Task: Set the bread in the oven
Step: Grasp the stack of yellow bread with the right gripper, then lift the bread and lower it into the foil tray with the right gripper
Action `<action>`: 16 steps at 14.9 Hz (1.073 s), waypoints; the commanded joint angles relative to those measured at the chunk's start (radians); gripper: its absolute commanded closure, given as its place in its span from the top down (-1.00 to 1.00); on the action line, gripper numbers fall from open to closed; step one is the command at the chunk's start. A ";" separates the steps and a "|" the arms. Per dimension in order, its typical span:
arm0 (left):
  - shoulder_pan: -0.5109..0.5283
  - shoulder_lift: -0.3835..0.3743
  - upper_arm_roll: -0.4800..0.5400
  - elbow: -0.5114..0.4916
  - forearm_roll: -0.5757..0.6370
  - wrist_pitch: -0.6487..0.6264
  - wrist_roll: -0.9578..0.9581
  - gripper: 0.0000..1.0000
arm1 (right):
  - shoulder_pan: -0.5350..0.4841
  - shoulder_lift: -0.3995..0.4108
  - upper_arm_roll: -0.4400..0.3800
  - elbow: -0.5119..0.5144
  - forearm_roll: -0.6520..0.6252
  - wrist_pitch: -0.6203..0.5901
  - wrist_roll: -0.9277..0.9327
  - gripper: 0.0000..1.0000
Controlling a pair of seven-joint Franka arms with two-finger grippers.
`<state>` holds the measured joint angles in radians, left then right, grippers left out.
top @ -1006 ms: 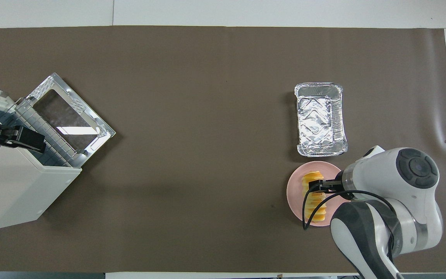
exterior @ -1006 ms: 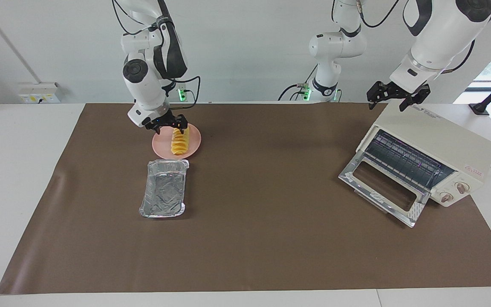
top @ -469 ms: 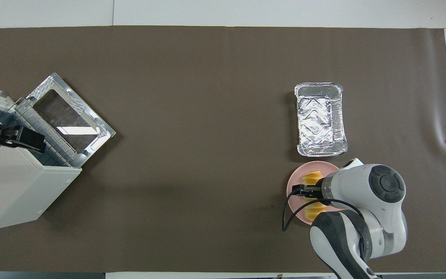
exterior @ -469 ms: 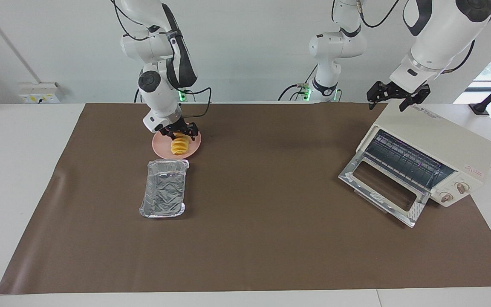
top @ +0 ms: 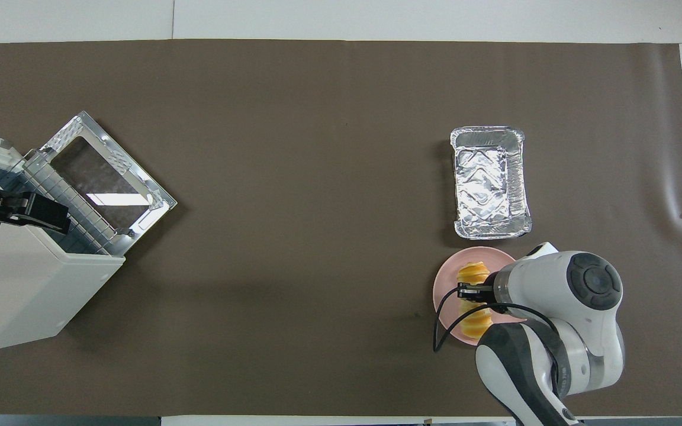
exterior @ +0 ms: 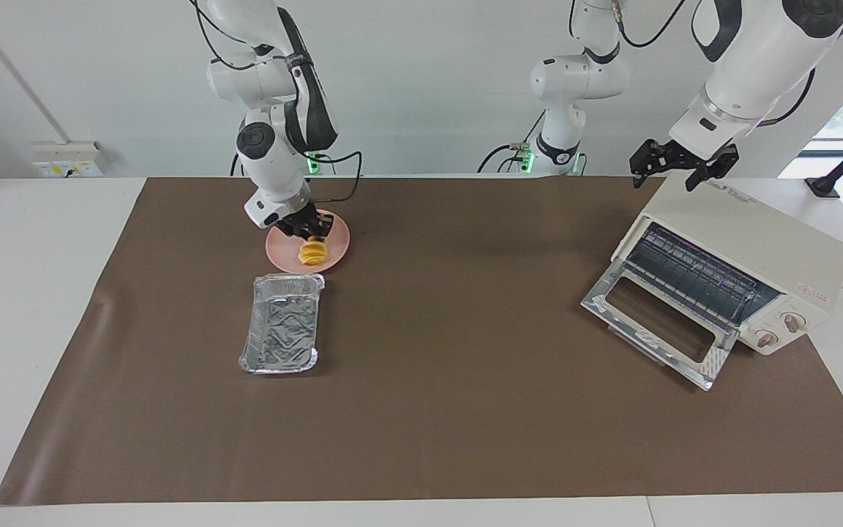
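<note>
Now right end effector (exterior: 309,234) around bread (exterior: 312,253)

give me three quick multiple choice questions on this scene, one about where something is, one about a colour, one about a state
1. Where is the bread?
A. in the foil tray
B. on the pink plate
C. on the oven rack

2. What colour is the oven?
A. cream-white
B. black
C. red

3. What state is the oven door in?
A. shut
B. dropped open
C. taken off

Answers:
1. B: the loaf lies on the pink plate, with the right gripper closed down on it; the foil tray beside the plate holds nothing.
2. A: its body is cream-white, and the left gripper waits open over its top.
3. B: the glass door hangs down in front and the wire rack shows inside.
</note>
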<state>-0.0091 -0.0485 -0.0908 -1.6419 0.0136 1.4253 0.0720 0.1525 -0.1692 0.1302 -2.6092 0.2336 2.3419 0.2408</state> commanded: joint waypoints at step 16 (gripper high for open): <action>0.001 -0.016 0.003 -0.010 -0.010 0.014 -0.009 1.00 | -0.153 0.330 -0.004 0.728 -0.068 -0.279 -0.169 -1.00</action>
<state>-0.0091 -0.0484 -0.0908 -1.6419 0.0136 1.4253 0.0720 -0.0182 0.0642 0.1187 -1.9871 0.1857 2.0441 0.0827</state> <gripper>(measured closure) 0.000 0.881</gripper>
